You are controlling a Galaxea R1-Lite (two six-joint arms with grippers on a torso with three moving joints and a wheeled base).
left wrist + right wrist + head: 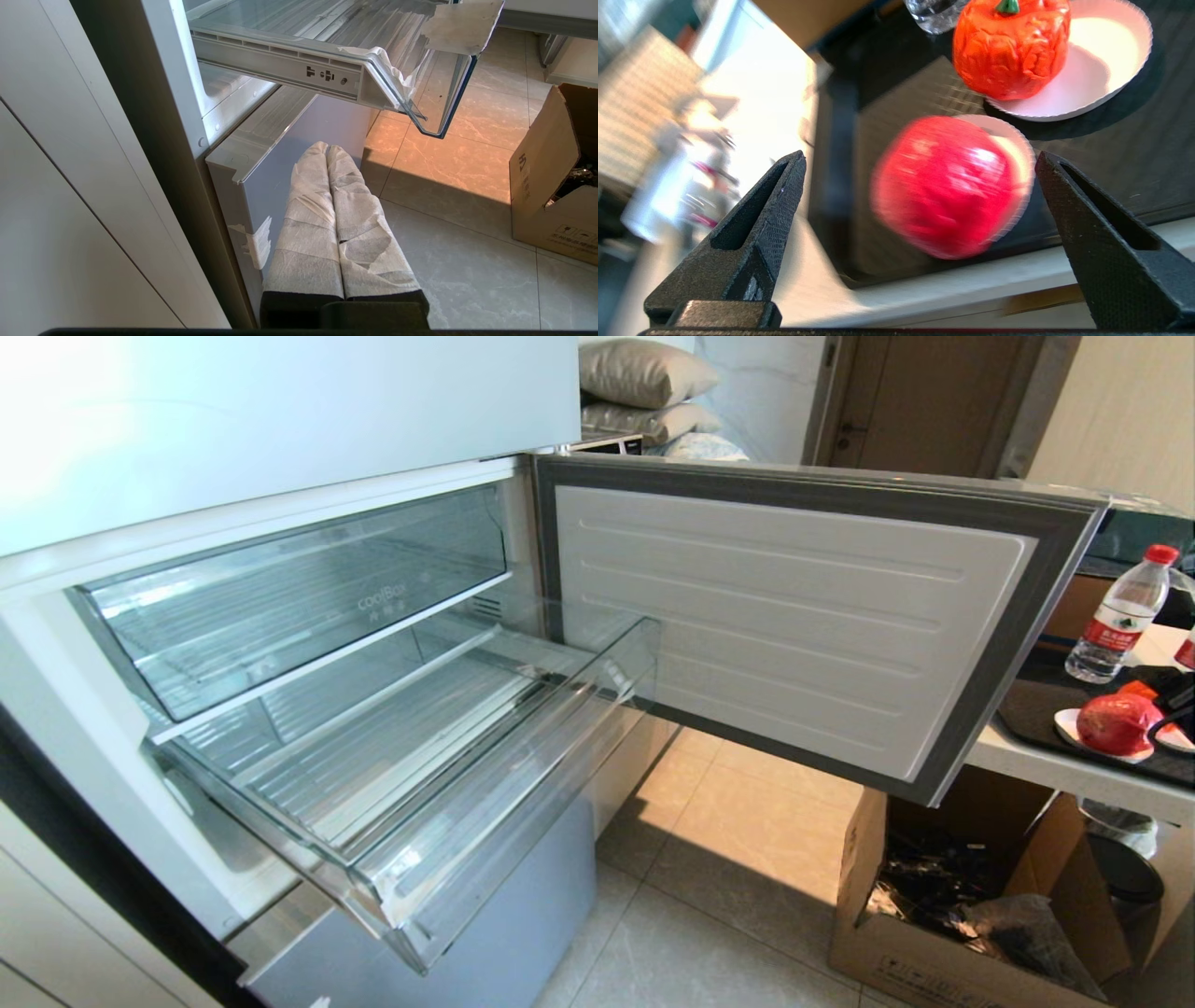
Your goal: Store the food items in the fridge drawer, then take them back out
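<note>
Apple (945, 186) below tool (920, 161), untouched

Counter: white-topped table (1074, 767) at the right, beyond the open fridge door.
Mat: dark woven tray (1120, 154) lying on it.
Plates: two white paper plates (1111, 56) on the mat, side by side.
Near plate: glossy red round apple (945, 186).
Far plate: crinkled orange pumpkin-shaped fruit (1011, 46).
Bottle: clear plastic water bottle, red cap (1120, 616), upright at the far side.

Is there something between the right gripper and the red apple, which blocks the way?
Nothing visible does. The right gripper is open, and the red apple on its white paper plate shows in the free gap between the fingers. The orange pumpkin-shaped item sits beyond, on another plate.
</note>
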